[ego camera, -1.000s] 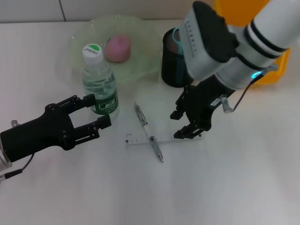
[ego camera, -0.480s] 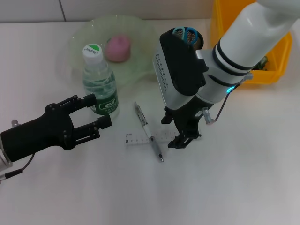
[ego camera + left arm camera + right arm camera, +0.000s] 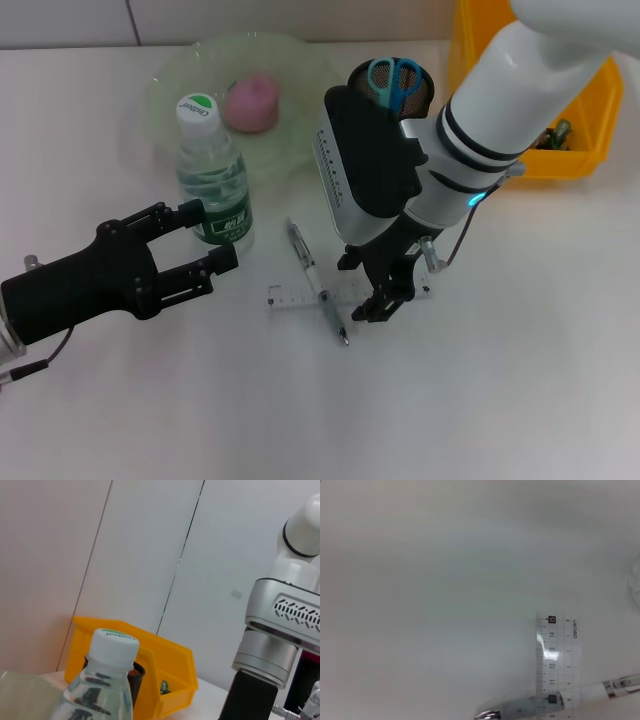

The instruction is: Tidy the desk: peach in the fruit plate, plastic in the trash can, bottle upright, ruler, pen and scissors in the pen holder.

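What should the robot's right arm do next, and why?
Probably lower the right gripper a little onto the ruler and close on it. The gripper hangs open just beside where the ruler lies across the pen, so the ruler is on top and easiest to take first. The scissors already stand in the holder.

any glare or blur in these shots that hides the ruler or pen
Right wrist view: a glare patch on the clear ruler washes out some marks, and the pen is cut by the frame edge. Head view: both lie sharp, the right gripper covering part of the ruler.
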`<act>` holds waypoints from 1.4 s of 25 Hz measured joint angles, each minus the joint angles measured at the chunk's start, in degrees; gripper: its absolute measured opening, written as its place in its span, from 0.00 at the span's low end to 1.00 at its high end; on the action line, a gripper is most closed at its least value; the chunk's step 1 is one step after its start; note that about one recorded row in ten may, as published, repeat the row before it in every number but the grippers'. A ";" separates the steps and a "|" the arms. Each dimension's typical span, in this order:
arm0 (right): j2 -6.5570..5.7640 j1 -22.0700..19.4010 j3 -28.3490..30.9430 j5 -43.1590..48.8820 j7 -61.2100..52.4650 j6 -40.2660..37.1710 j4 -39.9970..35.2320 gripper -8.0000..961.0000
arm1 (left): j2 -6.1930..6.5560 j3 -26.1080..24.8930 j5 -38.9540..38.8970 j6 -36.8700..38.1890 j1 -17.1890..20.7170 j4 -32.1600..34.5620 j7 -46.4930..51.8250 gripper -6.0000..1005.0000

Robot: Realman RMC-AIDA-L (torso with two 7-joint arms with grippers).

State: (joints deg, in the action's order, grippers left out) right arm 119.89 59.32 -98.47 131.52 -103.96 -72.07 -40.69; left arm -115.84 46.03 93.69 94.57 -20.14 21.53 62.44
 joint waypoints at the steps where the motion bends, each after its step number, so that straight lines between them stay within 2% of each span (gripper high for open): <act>1: 0.00 0.00 -0.52 -0.14 -0.30 0.43 0.02 0.67 | 0.00 -0.02 0.00 0.00 0.02 0.00 0.00 0.78; 8: 0.00 0.10 -2.63 -2.03 -1.05 1.54 1.10 0.67 | -0.11 -0.06 0.00 -0.10 0.01 0.00 -0.07 0.78; 11: -0.01 0.10 -2.77 -2.28 -1.06 1.59 1.26 0.56 | -0.15 -0.14 0.00 -0.11 0.01 0.00 -0.16 0.78; 17: 0.00 -0.26 -2.52 -2.32 -1.07 1.58 0.86 0.40 | -0.26 -0.20 0.00 -0.15 0.19 0.00 -0.33 0.78; 22: -0.30 -2.39 -1.12 -2.45 -1.06 0.41 -2.21 0.39 | -0.27 -0.32 0.00 -0.14 0.36 0.00 -0.38 0.78; 23: -0.54 -4.35 1.91 -2.39 -0.76 -1.48 -5.22 0.39 | -0.27 -0.32 0.00 -0.14 0.36 0.00 -0.38 0.78; 25: -0.59 -5.26 3.68 -2.32 -0.36 -2.59 -6.54 0.39 | -0.27 -0.34 0.00 -0.12 0.43 0.00 -0.39 0.78; 31: -0.81 -12.72 20.45 -2.93 3.45 -9.98 -17.22 0.40 | -0.19 -0.33 0.00 -0.08 0.45 0.00 -0.44 0.78; 35: -0.78 -17.54 30.40 -9.33 5.05 -11.33 -21.45 0.40 | -0.15 -0.32 0.00 -0.02 0.39 0.00 -0.41 0.78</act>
State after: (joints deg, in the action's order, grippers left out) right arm 119.11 41.78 -68.06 122.19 -98.91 -83.41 -62.13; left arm -115.99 45.71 93.69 94.55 -19.75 21.53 62.03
